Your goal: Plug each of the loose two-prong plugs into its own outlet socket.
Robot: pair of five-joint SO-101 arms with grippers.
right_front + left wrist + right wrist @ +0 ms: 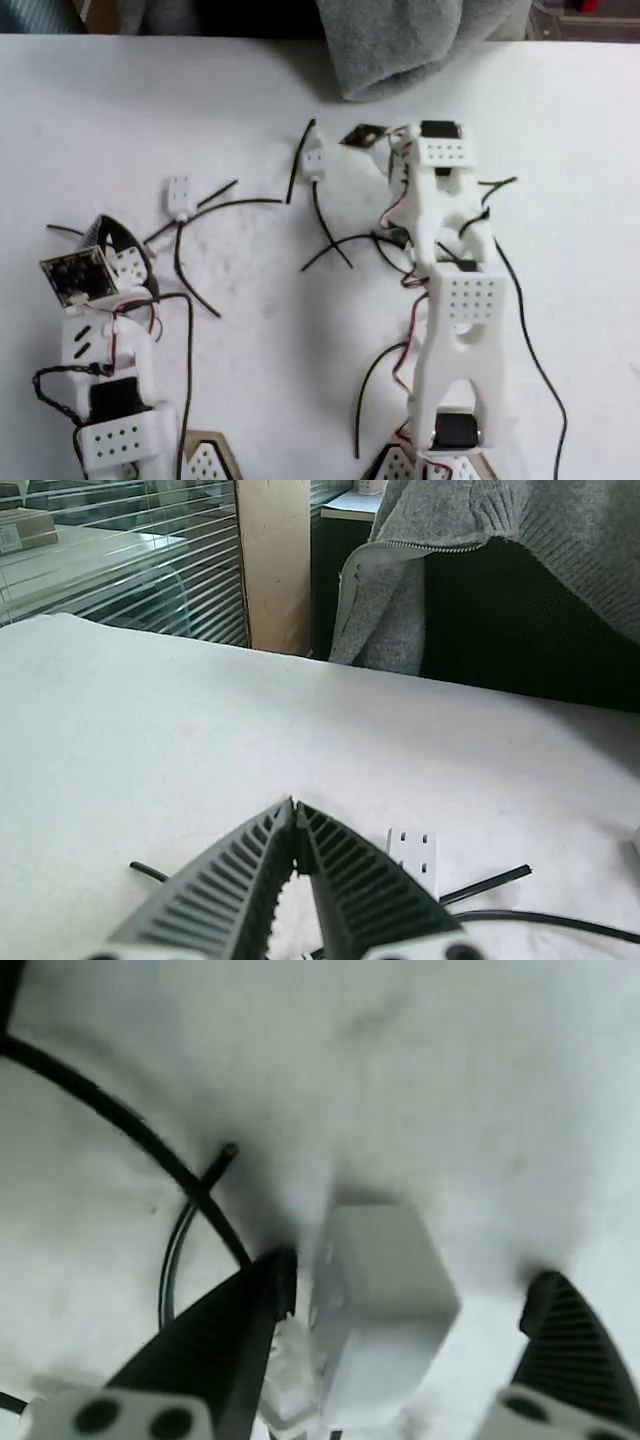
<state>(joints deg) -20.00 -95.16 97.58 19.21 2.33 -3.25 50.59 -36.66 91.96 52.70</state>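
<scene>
Between the spread jaws of the right gripper (415,1270) a white block (375,1300) lies on the table (480,1080). Whether it is a plug or a socket I cannot tell. One finger (235,1330) is just beside the block's flank, perhaps touching it. The other stands off with a clear gap, so nothing is grasped yet. The block's long axis runs between the fingers, from the wrist end outward, so its flanks face the pads, which suits a pinch across its narrow width. A black cable (130,1120) curves past just outside the nearer finger.

The step in hand looks like the pick-up. To do it well, the jaws should be centred so both pads meet the flanks together. The cable should stay outside the pinch, and the grip should close low on the body so the block neither twists nor skids on the table.

The left gripper (296,810) is clenched on nothing, its tips meeting, low over the near left of the table. Just beyond it an outlet socket (413,855) lies flat with its slotted face up and its long axis pointing away from the gripper. A black lead (490,883) runs off beside it.

Farther out, mid-table, a second white block (313,160) lies with its long axis running near to far, a dark wire at each end. At the far edge a grey garment (400,50) hangs onto the table
</scene>
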